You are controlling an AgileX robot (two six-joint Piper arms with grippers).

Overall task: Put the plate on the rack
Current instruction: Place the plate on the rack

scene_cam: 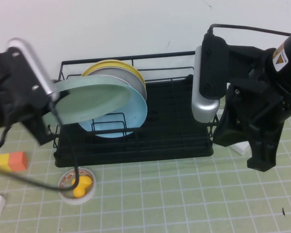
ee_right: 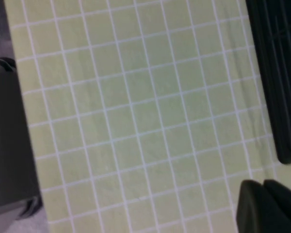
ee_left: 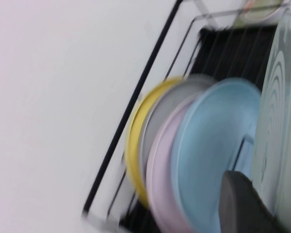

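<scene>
Left hand (scene_cam: 51, 99) gripping plate (scene_cam: 87, 99), rack (scene_cam: 174, 141) holding 4 plates, right hand (scene_cam: 259, 160) parked

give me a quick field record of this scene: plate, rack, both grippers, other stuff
plate: mint-green plate, held tilted by the left gripper, over the rack's left part, in front of the racked plates
rack: black wire rack at the table's far side
racked plates: yellow plate, grey plate, pink plate, blue plate, standing on edge
left gripper: at the rack's left end, shut on the plate's rim
right gripper: above the green grid mat, right of the rack, holding nothing
other: orange block, small dish with yellow pieces
</scene>
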